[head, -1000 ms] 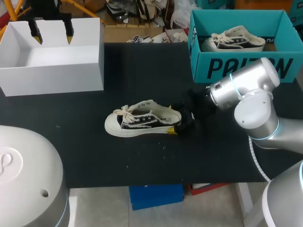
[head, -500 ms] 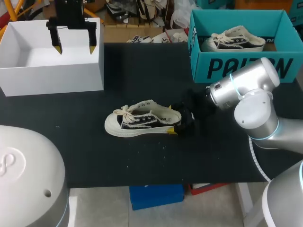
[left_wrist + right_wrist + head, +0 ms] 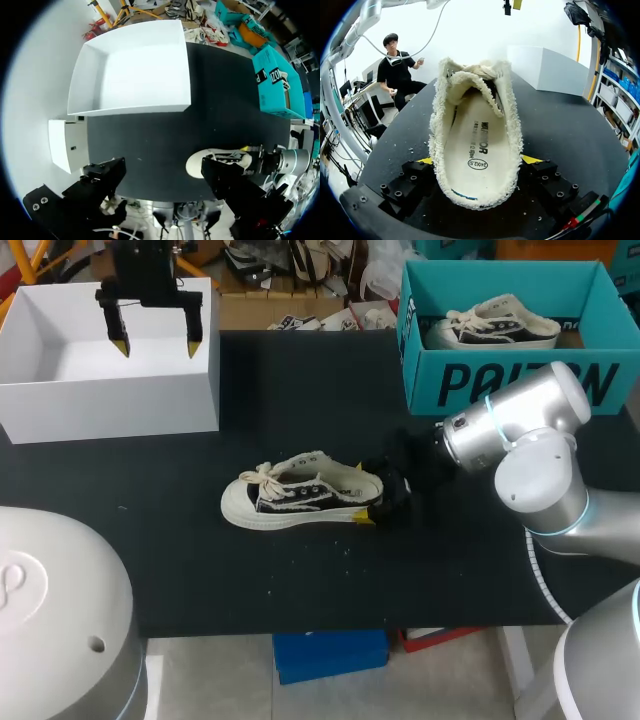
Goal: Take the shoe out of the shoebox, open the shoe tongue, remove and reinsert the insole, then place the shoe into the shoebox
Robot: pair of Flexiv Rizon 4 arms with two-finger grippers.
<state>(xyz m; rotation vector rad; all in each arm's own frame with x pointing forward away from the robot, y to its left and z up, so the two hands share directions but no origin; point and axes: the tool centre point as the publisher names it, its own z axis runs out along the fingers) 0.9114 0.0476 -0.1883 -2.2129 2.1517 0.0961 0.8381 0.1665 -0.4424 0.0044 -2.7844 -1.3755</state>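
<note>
A cream and black sneaker [image 3: 295,498] lies on its sole on the black table [image 3: 300,390], toe to the left. My right gripper [image 3: 375,500] is shut on its heel, one yellow tip on each side. The right wrist view looks into the shoe [image 3: 512,130], where the printed insole [image 3: 476,150] lies flat, with the gripper [image 3: 479,161] clasping the heel. My left gripper [image 3: 157,340] hangs open and empty over the table in front of the white shoebox [image 3: 110,405] at the back left. In the left wrist view the box [image 3: 135,65] lies ahead of the open gripper [image 3: 165,182], with the sneaker [image 3: 217,161] beside its finger.
A teal shoebox [image 3: 500,380] at the back right holds a second sneaker [image 3: 495,325]. The teal box [image 3: 277,82] also shows in the left wrist view. Bare black table lies between the white box and the shoe.
My left gripper has moved to the right in front of the white shoebox, still open. The right arm and the sneaker have stayed put.
</note>
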